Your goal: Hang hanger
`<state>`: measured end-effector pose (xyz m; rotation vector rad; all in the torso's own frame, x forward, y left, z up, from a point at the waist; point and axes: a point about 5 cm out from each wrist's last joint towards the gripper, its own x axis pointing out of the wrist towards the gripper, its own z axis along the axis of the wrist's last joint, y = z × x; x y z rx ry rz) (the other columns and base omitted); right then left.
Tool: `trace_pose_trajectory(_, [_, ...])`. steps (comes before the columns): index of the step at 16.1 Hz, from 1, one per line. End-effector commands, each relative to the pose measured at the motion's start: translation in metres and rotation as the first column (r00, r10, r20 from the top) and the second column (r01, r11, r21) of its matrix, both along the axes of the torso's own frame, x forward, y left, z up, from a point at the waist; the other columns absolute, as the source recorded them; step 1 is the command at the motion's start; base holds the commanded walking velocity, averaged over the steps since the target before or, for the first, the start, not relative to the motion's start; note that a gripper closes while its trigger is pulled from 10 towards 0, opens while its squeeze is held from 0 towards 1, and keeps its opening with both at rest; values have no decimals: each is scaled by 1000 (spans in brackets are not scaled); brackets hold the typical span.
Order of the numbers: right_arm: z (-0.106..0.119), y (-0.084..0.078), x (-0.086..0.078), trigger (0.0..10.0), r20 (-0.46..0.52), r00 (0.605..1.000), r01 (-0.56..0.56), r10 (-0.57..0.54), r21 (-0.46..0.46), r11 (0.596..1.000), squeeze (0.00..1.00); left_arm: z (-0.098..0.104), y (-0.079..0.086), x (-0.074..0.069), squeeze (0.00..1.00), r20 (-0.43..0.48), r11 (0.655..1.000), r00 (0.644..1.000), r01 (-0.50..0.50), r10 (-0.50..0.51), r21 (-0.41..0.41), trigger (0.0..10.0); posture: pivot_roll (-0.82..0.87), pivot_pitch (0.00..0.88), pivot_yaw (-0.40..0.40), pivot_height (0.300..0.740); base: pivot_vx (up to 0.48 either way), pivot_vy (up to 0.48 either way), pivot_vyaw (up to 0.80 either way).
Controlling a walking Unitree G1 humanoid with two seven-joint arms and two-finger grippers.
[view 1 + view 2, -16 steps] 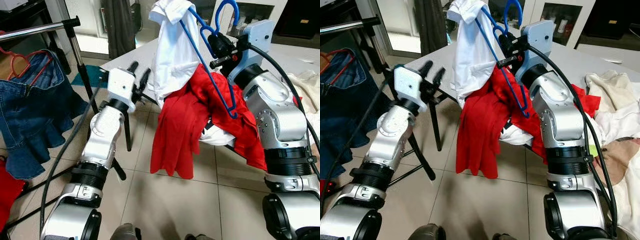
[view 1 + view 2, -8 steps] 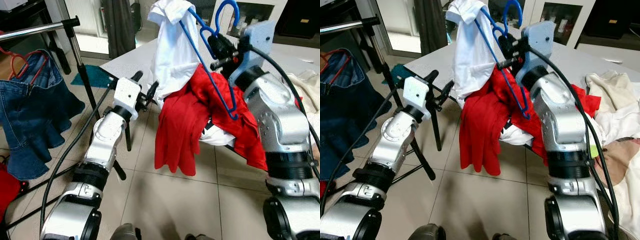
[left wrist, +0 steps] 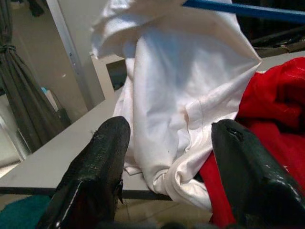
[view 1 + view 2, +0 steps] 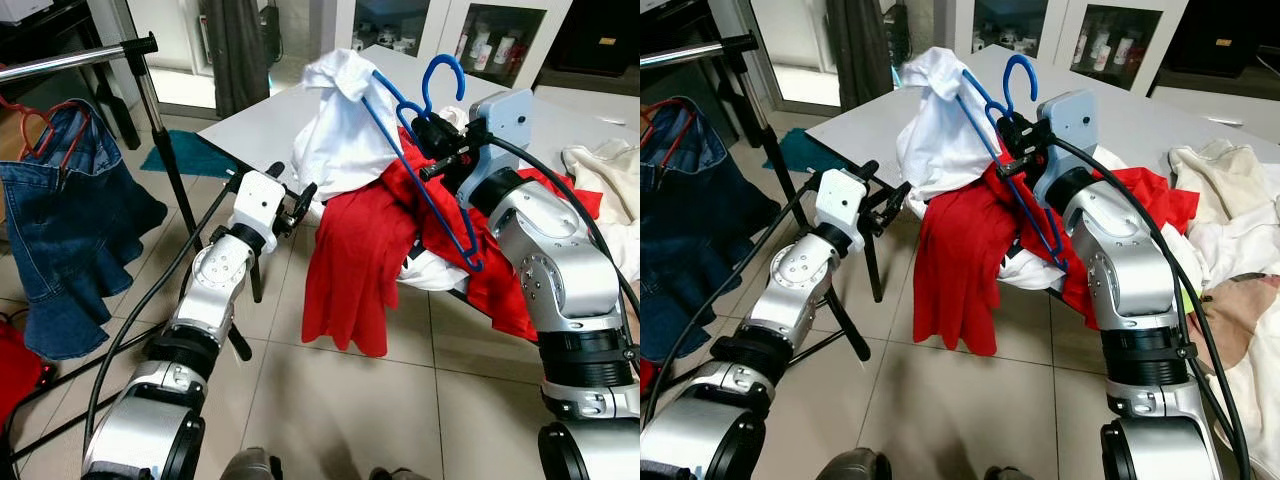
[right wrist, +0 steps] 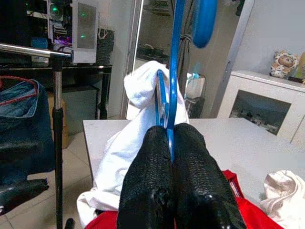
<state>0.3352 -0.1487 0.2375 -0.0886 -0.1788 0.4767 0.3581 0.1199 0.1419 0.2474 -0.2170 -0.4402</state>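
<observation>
Hanger, blue, is pinched just below its hook by the right gripper, whose two fingers are clenched on the wire with no gap showing. From that grip the hook rises toward twelve o'clock, and the frame slants down toward five o'clock across the arm. A white shirt is draped over the hanger's far shoulder, at about nine o'clock from the gripper, and a red garment hangs below at seven o'clock, spilling off the table edge.

The risk, as I judge it: the shirt sits on one shoulder alone, so a swing toward the rail, well away at nine o'clock, could slide it off or tip the hanger in the thin grip. The red garment touches the white one and might drag along or snag. The hook must also clear the rail end and the jeans hanging there.

The left gripper is spread wide, fingers apart on either side of the shirt's lower folds, not yet closed on cloth.
</observation>
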Motion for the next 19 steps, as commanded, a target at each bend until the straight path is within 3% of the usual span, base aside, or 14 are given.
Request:
trace_pose_trajectory(1, [3, 0, -3, 10000, 9, 1000, -13, 13, -1, 1000, 0, 3, 1, 4, 0, 2, 1000, 1000, -14, 14, 14, 10000, 77, 23, 6, 740, 0, 0, 0])
trace_pose_trajectory(5, [12, 1, -7, 10000, 55, 998, -22, 20, 27, 999, 0, 1, 4, 12, 0, -29, 997, 998, -55, 57, 57, 10000, 76, 22, 8, 740, 0, 0, 0])
trace_pose_trajectory(7, [18, -5, -4, 10000, 81, 996, 32, -36, 49, 998, 0, 3, 3, 15, 0, -27, 997, 998, -57, 59, 57, 10000, 68, 21, 10, 740, 0, 0, 0])
trace_pose_trajectory(10, [15, -22, 5, 10000, 72, 974, 213, -215, 33, 976, 0, 5, -1, 16, 0, -17, 997, 999, -51, 52, 60, 10000, 63, 20, 11, 740, 0, 0, 0])
trace_pose_trajectory(16, [11, -32, 13, 10000, 53, 938, 340, -342, 40, 940, 0, 1, -3, 13, 0, -7, 997, 999, -38, 38, 60, 10000, 75, 20, 10, 740, 0, 0, 0])
trace_pose_trajectory(19, [11, -42, 16, 10000, 13, 909, 415, -418, 96, 905, 0, 0, -3, 13, 0, -6, 997, 999, -37, 37, 63, 10000, 75, 18, 10, 740, 0, 0, 0])
